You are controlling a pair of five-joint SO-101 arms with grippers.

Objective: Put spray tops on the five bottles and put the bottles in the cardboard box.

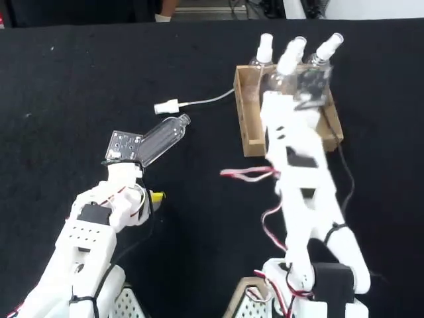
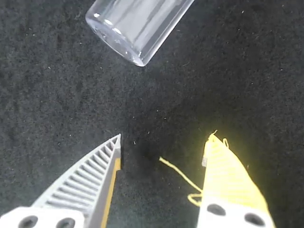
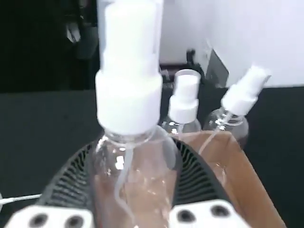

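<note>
An uncapped clear bottle (image 1: pixel 163 138) lies on the black table; its base (image 2: pixel 127 28) is just ahead of my left gripper (image 2: pixel 164 142), which is open and empty above the cloth. A loose spray top (image 1: pixel 167 106) with its tube lies between that bottle and the cardboard box (image 1: pixel 246 126). My right gripper (image 3: pixel 133 183) is shut on a capped bottle (image 3: pixel 129 99), held upright over the box (image 3: pixel 232 166). Three more capped bottles (image 3: pixel 183 102) (image 3: pixel 243 92) stand at the box's far side. From above, the held bottle (image 1: pixel 290 59) sits in front of the other three (image 1: pixel 264 48) (image 1: pixel 329 46).
The left arm (image 1: pixel 93 232) sits at the lower left and the right arm (image 1: pixel 305 185) stretches up the right side to the box. Red and white cables (image 1: pixel 248 173) hang off the right arm. Open black table lies at the upper left.
</note>
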